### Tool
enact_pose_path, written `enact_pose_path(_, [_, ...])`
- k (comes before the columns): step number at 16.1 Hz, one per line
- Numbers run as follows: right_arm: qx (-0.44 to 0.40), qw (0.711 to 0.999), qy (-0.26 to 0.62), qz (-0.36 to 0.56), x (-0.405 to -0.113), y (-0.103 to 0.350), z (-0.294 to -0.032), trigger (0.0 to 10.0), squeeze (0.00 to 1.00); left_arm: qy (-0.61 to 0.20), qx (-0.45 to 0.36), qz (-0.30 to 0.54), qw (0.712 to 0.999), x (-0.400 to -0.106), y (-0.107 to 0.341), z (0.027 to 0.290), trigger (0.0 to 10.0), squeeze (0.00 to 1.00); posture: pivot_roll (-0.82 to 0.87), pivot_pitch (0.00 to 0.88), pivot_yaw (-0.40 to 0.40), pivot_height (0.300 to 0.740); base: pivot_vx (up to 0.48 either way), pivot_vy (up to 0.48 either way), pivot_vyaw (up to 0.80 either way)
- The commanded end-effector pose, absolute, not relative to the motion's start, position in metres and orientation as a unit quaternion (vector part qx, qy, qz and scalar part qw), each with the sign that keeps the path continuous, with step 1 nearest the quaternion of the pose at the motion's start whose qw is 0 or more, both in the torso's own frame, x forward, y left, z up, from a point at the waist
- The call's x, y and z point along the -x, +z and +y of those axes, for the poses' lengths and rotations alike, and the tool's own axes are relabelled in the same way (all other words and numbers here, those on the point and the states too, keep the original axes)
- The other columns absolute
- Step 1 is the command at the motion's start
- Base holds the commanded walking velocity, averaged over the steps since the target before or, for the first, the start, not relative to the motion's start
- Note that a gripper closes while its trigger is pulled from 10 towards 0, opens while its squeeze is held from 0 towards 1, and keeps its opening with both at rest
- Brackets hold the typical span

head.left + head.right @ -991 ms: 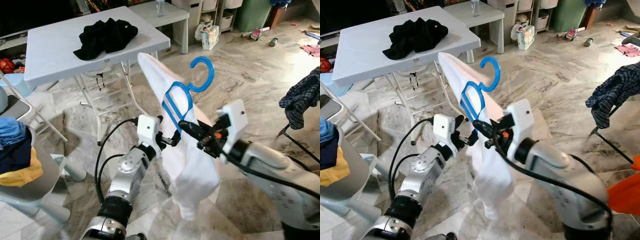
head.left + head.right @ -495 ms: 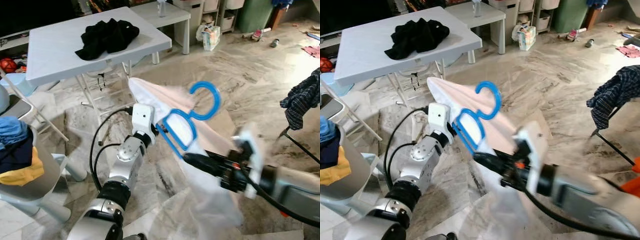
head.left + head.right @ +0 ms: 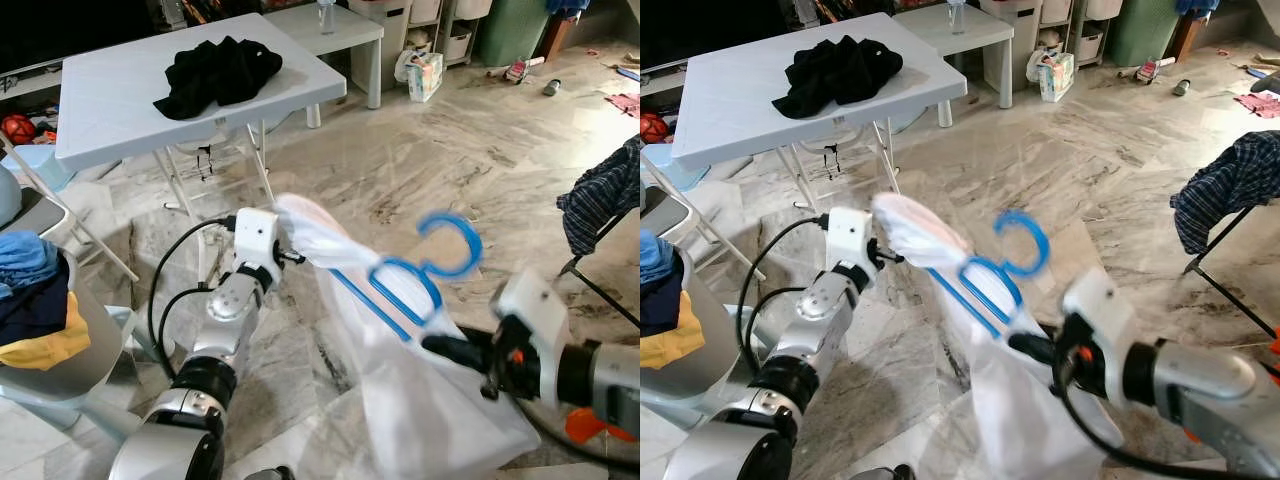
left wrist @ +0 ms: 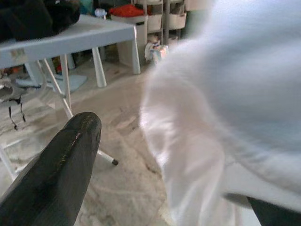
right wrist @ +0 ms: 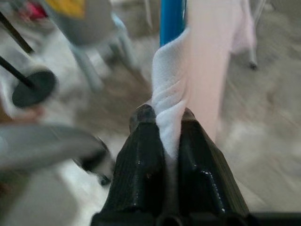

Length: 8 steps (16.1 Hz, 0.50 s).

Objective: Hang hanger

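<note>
A blue plastic hanger (image 3: 400,290) carries a white garment (image 3: 420,400) and is tilted, its hook (image 3: 452,245) toward the right. My right gripper (image 3: 435,348) is shut on a fold of the white cloth (image 5: 171,108), just below the hanger's blue bar (image 5: 171,19). My left gripper (image 3: 283,255) is at the garment's upper left end (image 3: 305,225). In the left wrist view its fingers (image 4: 66,169) stand wide apart, with the white cloth (image 4: 225,117) between them and a strip of floor showing beside one finger.
A white folding table (image 3: 110,110) with black clothes (image 3: 215,70) stands behind my left arm. A grey basket with blue and yellow clothes (image 3: 30,310) is at the left. A plaid garment (image 3: 600,195) hangs on a rack at the right. Marble floor lies ahead.
My right gripper has swung down and to the right with the hanger and garment, and the hook has dropped and tilted. My left gripper has shifted left, at the garment's end.
</note>
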State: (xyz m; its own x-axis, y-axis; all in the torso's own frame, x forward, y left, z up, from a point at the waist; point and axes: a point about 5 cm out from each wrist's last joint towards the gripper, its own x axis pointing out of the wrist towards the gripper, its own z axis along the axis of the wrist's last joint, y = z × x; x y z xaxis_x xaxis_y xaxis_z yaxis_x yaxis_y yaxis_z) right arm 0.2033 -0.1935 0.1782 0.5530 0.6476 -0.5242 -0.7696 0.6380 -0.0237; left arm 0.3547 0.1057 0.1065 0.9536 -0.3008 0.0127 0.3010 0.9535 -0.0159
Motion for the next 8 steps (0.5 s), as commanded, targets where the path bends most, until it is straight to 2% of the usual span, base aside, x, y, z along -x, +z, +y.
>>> enact_pose_path(1, [0.155,0.873,0.39,0.249,-0.206,0.173,-0.199,10.0,0.0,-0.141,0.003,-0.02,0.99,-0.356,0.112,0.114,10.0,0.0,-0.19,0.059,0.076,0.74,0.0,0.0,0.0])
enact_pose_path(4, [0.203,0.87,0.377,0.244,-0.213,0.164,-0.206,10.0,0.0,-0.169,0.009,-0.012,0.985,-0.347,0.105,0.11,10.0,0.0,-0.18,0.06,0.075,0.74,0.0,0.0,0.0])
enact_pose_path(8, [0.219,0.817,0.463,0.263,-0.189,0.167,-0.214,10.0,0.0,-0.146,0.011,-0.02,0.989,-0.352,0.114,0.131,10.0,0.0,-0.19,0.066,0.07,0.74,0.0,0.0,0.0])
